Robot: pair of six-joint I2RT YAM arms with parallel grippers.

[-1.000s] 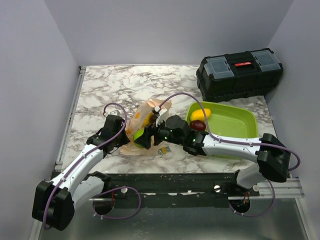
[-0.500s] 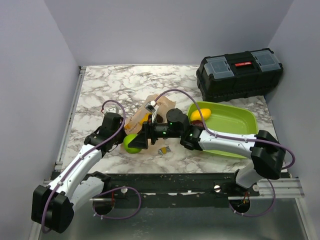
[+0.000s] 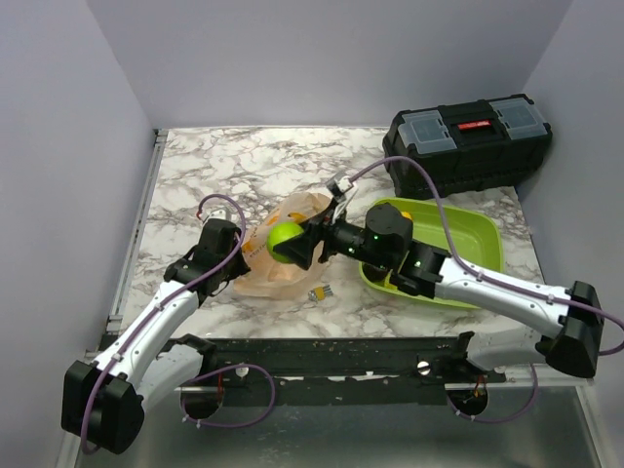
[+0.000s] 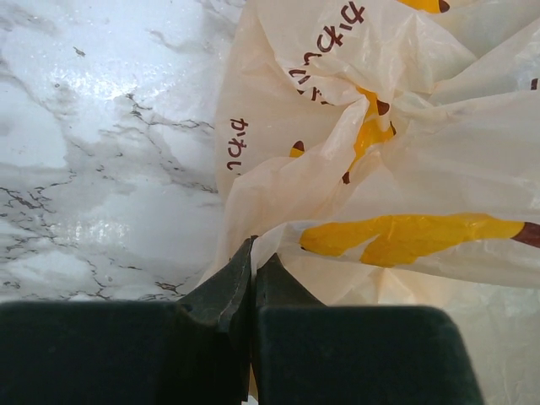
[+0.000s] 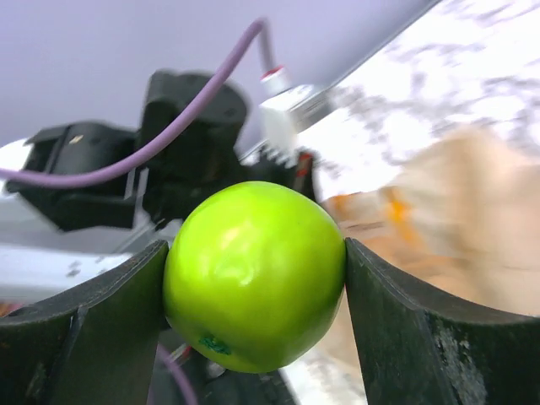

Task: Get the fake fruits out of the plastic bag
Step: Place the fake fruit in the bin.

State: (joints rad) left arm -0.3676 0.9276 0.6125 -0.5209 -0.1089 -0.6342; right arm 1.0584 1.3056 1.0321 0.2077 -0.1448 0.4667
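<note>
The right gripper (image 5: 256,314) clamps a glossy round green toy apple (image 5: 255,275) between its two black fingers, one pressed to each side of the fruit, and holds it in the air over the thin, crinkly peach-orange plastic bag (image 3: 265,280). A second ago this gripper sat low at the bag's mouth. Half a second ago the apple showed down near the bag's near-left edge, and it now hangs higher and further back, with the right arm's elbow swung out to the right. In the top view the apple (image 3: 286,237) appears clear of the plastic, which lies crumpled on the white-and-grey marbled tabletop (image 3: 214,166). The left gripper (image 4: 252,272) is closed tight on the bag's (image 4: 380,169) left edge, as it was in both earlier frames, holding the film up off the marble. A tiny yellow-and-grey clip-like object (image 3: 319,292) lies just in front of the bag, unmoved. A lime-green rectangular plastic tray (image 3: 463,239) sits to the right, partly behind the right arm, and a black plastic toolbox (image 3: 468,141) stands at the far right corner.
</note>
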